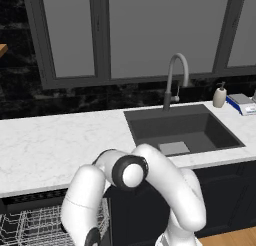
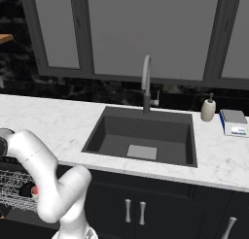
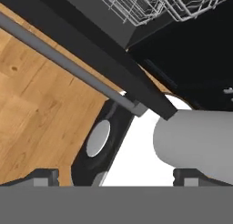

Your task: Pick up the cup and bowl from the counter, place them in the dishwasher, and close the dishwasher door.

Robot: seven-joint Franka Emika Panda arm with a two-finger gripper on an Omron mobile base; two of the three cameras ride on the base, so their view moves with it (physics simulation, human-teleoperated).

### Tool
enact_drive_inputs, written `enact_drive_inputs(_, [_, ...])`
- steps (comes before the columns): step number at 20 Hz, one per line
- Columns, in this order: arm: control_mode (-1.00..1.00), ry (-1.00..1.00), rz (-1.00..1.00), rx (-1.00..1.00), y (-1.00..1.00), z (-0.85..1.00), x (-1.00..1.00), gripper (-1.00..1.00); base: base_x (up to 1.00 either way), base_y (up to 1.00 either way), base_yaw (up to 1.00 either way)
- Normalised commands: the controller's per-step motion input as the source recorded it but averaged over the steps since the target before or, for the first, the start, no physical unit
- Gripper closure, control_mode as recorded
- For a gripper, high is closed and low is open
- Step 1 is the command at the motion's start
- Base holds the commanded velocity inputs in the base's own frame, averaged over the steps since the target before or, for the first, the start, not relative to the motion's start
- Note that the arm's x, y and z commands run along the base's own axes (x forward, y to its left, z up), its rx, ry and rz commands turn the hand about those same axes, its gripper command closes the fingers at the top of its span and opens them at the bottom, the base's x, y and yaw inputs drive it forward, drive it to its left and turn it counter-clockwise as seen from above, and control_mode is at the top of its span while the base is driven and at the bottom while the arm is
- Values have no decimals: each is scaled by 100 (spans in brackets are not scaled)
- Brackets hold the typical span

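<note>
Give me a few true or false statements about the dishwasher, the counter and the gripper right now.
1. The dishwasher rack is pulled out. True.
2. The bowl sits on the counter beside the sink. False: no bowl lies on the counter; a dark round thing lies in the rack.
3. The gripper is open. True.
4. The dishwasher door is shut. False: it hangs open above the wood floor.

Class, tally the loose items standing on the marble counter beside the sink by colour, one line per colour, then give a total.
Cream: 1, the soap dispenser
Blue and white: 1, the flat box-like item at the counter's far right
Total: 2
</note>
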Motion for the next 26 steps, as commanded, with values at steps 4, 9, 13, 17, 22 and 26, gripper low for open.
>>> enact_drive_inputs(4, [-100,-9,19,-31,9,-100,7,-100,0,0,0])
enact_drive_inputs(9, [-100,-30,23,-33,15,-100,44,-100,0,0,0])
enact_drive_inputs(13, [-100,-44,36,-31,16,-100,45,-100,0,0,0])
enact_drive_inputs(17, [-100,-52,38,-27,28,-89,46,-100,0,0,0])
enact_drive_inputs(22, [-100,-50,36,-20,31,-53,76,-100,0,0,0])
enact_drive_inputs(26, [-100,-45,28,-19,24,-32,96,-100,0,0,0])
